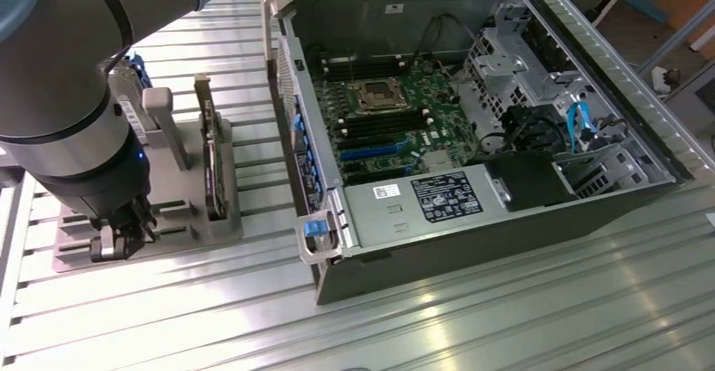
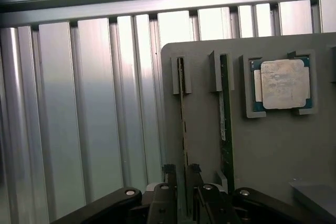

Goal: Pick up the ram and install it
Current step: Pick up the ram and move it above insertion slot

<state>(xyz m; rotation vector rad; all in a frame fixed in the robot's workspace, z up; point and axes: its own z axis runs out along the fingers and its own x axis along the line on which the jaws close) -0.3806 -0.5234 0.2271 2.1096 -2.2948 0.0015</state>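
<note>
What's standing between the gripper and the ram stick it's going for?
Nothing visible. The gripper is open astride the ram, which stands on edge in the gray holder; the second ram stick sits clear beside it.

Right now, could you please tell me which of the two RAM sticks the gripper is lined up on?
The ram stick farther from the CPU: the gripper straddles its end with its jaws apart. The other stick, beside the CPU, sits outside them.
</note>
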